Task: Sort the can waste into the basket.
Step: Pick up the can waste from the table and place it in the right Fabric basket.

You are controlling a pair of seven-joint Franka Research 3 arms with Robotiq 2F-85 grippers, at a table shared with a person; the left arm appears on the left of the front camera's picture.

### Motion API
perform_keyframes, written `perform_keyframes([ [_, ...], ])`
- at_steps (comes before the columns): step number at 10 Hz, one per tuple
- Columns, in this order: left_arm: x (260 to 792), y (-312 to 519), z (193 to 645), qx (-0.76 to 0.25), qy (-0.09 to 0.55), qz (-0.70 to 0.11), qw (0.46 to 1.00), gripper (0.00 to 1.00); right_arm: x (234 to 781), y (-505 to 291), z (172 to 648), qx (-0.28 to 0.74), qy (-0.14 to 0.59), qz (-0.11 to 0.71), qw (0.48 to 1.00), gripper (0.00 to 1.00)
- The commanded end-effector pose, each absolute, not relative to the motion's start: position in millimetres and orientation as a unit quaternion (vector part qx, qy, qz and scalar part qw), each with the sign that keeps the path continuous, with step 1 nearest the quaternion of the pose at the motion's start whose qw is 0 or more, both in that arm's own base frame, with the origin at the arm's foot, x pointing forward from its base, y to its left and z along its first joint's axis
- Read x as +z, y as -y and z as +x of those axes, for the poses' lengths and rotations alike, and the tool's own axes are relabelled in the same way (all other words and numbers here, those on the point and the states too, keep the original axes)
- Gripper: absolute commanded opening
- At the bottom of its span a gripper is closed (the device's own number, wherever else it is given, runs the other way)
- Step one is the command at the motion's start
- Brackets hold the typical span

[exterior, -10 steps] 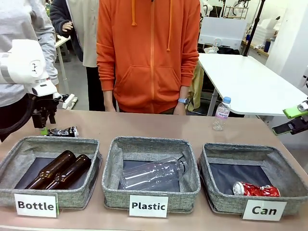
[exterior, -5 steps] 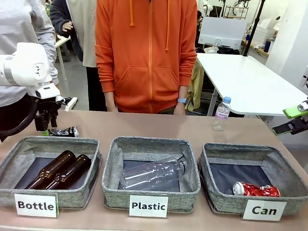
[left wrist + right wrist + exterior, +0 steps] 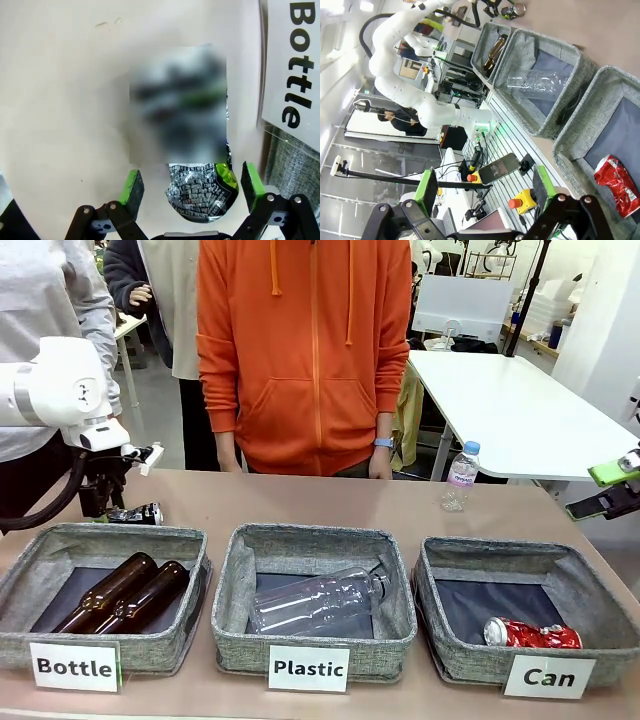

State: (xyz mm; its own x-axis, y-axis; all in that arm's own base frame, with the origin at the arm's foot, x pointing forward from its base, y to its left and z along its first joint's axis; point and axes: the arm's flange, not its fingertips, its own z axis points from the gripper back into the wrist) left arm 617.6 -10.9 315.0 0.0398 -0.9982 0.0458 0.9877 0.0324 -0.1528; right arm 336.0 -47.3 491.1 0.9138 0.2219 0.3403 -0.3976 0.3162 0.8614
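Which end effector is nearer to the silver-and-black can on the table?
Left. The left end effector is right over the silver-and-black can, its open jaws on either side. The right end effector hangs open far off, beyond the Can basket.

Row left to right: Bottle basket (image 3: 110, 535), Plastic basket (image 3: 310, 533), Can basket (image 3: 500, 549); one crushed can (image 3: 532, 634) lies in the Can basket, second crushed can (image 3: 135, 513) on the table (image 3: 320, 500) just behind the Bottle basket.

Shiny crumpled red metal can (image 3: 533, 634), rough grey fabric basket (image 3: 465, 660), glossy brown glass bottles (image 3: 122, 593), clear plastic bottle (image 3: 318, 602)
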Motion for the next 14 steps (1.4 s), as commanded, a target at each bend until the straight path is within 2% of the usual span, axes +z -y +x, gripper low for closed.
perform_keyframes([
  [1, 311.1, 11.2, 616.1, -0.69, -0.04, -0.064, 0.72, 1.0, 490.9, 51.0, 334.7, 0.203, 0.08, 0.55, 0.806, 1.0],
  [5, 299.3, 13.1, 612.7, -0.697, -0.044, -0.059, 0.714, 1.0, 490.9, 51.0, 334.7, 0.203, 0.08, 0.55, 0.806, 1.0],
  [11, 293.5, 16.9, 615.2, -0.67, -0.025, -0.018, 0.742, 1.0, 490.9, 51.0, 334.7, 0.203, 0.08, 0.55, 0.806, 1.0],
  [12, 293.5, 17.2, 616.6, -0.664, -0.024, -0.014, 0.747, 0.68, 490.9, 51.0, 334.7, 0.203, 0.08, 0.55, 0.806, 1.0],
  [13, 294.1, 17.2, 617.4, -0.665, -0.022, -0.011, 0.747, 0.42, 490.9, 51.0, 334.7, 0.203, 0.08, 0.55, 0.806, 1.0],
  [14, 295.2, 16.7, 617.2, -0.664, -0.019, -0.009, 0.747, 0.1, 490.9, 51.0, 334.7, 0.203, 0.08, 0.55, 0.806, 1.0],
])
